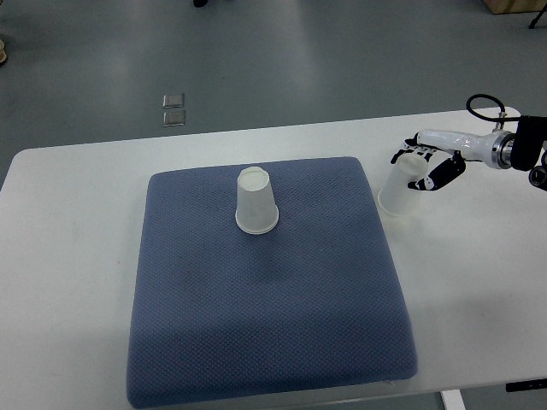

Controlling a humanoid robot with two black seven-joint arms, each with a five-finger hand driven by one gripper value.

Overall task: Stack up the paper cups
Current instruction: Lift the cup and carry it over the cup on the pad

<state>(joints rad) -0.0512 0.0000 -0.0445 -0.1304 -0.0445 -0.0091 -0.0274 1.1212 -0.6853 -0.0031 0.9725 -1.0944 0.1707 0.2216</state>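
Note:
One white paper cup [256, 202] stands upside down on the blue mat [265, 299], near its far middle. A second white paper cup [398, 191] sits upside down and slightly tilted on the white table just right of the mat's far right corner. My right hand [430, 169] comes in from the right edge and its dark fingers [441, 174] wrap around the top part of this second cup. The left arm does not show.
The white table [68, 256] carries the mat and ends at the near edge at the bottom. Grey floor lies beyond, with two small metal floor plates [173, 109]. A black cable [484, 104] loops above my right wrist.

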